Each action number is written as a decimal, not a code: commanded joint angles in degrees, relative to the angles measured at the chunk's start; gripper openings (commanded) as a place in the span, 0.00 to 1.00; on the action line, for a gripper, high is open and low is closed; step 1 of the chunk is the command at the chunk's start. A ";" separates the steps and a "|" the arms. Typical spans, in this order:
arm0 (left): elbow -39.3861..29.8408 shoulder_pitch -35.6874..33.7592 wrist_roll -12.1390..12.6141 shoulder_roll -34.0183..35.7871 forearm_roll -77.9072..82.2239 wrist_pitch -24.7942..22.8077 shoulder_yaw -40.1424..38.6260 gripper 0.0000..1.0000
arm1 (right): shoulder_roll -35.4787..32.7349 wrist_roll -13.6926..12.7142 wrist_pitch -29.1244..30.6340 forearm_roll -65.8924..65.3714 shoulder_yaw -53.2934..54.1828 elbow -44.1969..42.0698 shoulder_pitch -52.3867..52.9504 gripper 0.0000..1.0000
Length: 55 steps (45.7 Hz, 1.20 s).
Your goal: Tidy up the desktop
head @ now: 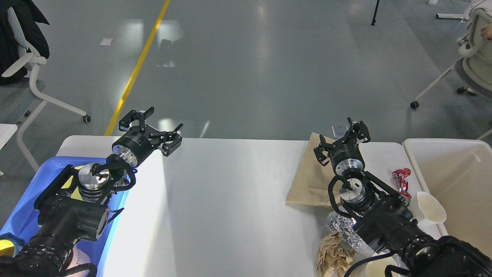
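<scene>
White-grey and glossy, the desk (238, 207) fills the foreground between a blue tray (23, 215) at left and a cream bin (457, 181) at right. Both the left gripper (155, 127) and right gripper (342, 140) hover with fingers spread and empty, the right one above a brown paper bag (307, 181) beside crumpled foil (342, 229)

Both grippers (153, 125) (342, 140) hover spread-fingered above the desktop (230, 200).
</scene>
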 commanded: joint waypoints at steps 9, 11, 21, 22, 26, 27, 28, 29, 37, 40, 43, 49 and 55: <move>5.50 0.07 -6.94 -0.51 5.97 -8.85 3.42 0.97 | -0.01 0.08 0.00 -0.01 0.00 0.08 0.00 1.00; 6.03 0.07 -8.17 -0.25 6.77 -9.82 4.48 0.97 | -0.01 0.08 0.00 0.08 0.00 0.08 0.00 1.00; 6.38 0.24 -12.48 -0.34 7.12 -10.53 5.45 0.97 | -0.01 0.00 0.00 0.08 0.00 0.08 0.00 1.00; 6.47 0.42 -12.66 -0.42 6.95 -10.53 5.36 0.97 | -0.01 0.08 0.00 -0.01 0.00 0.08 0.00 1.00; 6.47 1.21 -13.19 -0.77 6.42 -10.53 4.40 0.97 | -0.01 0.08 0.00 -0.01 0.00 0.08 0.00 1.00; 6.47 1.30 -13.27 -0.77 6.42 -10.53 4.40 0.97 | -0.01 0.00 0.00 -0.01 0.00 0.08 0.00 1.00; 6.47 1.30 -13.36 -0.77 6.42 -10.53 4.40 0.97 | -0.01 0.08 0.00 -0.01 0.00 0.08 0.00 1.00; 6.47 1.30 -13.36 -0.77 6.42 -10.62 4.40 0.97 | -0.01 0.08 0.00 0.08 0.00 0.08 0.00 1.00; 6.47 1.30 -13.36 -0.77 6.42 -10.53 4.48 0.97 | -0.01 0.00 0.00 -0.01 0.00 0.08 0.00 1.00; 6.47 1.30 -13.36 -0.77 6.42 -10.53 4.40 0.97 | -0.01 0.08 0.00 -0.01 0.00 0.08 0.00 1.00; 6.47 1.30 -13.36 -0.77 6.42 -10.53 4.40 0.97 | -0.01 0.08 0.00 0.08 0.00 0.08 0.00 1.00; 6.47 1.30 -13.36 -0.77 6.33 -10.53 4.40 0.97 | -0.01 0.08 0.00 -0.01 0.00 0.00 0.00 1.00; 6.47 1.30 -13.36 -0.77 6.42 -10.62 4.40 0.97 | -0.01 0.08 0.00 -0.01 0.00 -0.01 0.00 1.00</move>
